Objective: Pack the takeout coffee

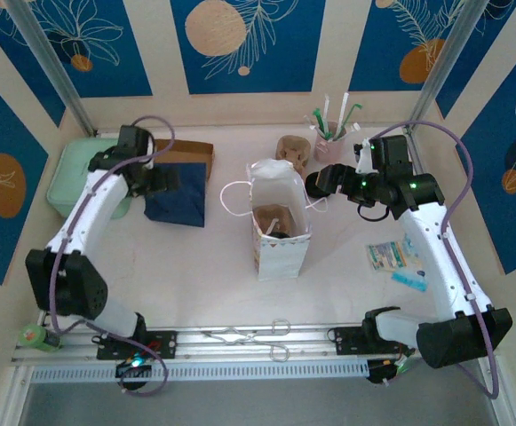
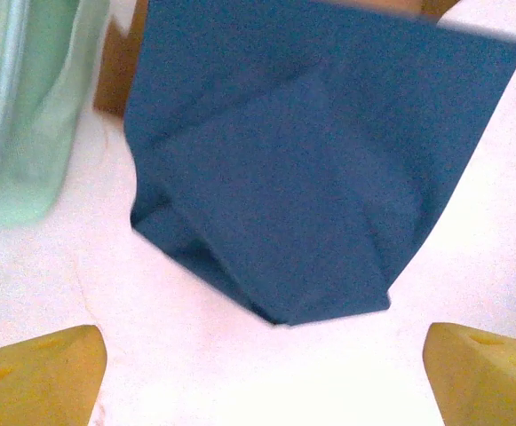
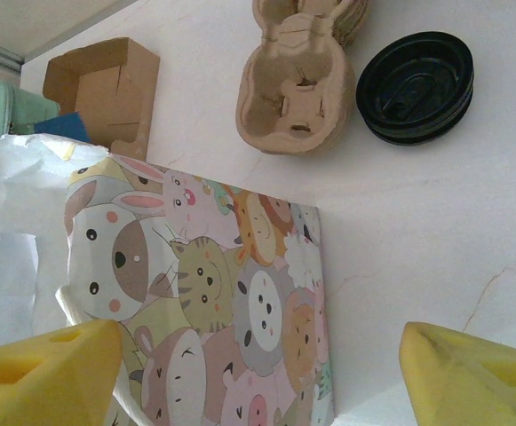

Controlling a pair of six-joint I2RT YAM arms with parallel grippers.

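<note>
A paper gift bag point(image 1: 282, 238) printed with cartoon animals point(image 3: 240, 302) stands open mid-table, white tissue at its mouth. Low inside it lies a dark round shape point(image 1: 275, 232) that looks like the black lid of the takeout coffee; the cup itself is hidden by the bag walls. My right gripper point(image 1: 324, 181) hovers open just right of the bag's top, and its yellow fingertips point(image 3: 49, 373) stand wide apart with the bag's side between them point(image 3: 258, 377). My left gripper point(image 1: 155, 182) is open over a folded navy napkin point(image 2: 302, 169), holding nothing point(image 2: 262, 390).
A mint green container point(image 1: 78, 173) and a brown cardboard box point(image 1: 188, 155) stand at the back left. Behind the bag are a pulp cup carrier point(image 3: 297, 89), stacked black lids point(image 3: 416, 86) and a pink cup of straws point(image 1: 330, 131). Packets point(image 1: 391, 256) lie at the right, tongs point(image 1: 258, 335) along the front rail.
</note>
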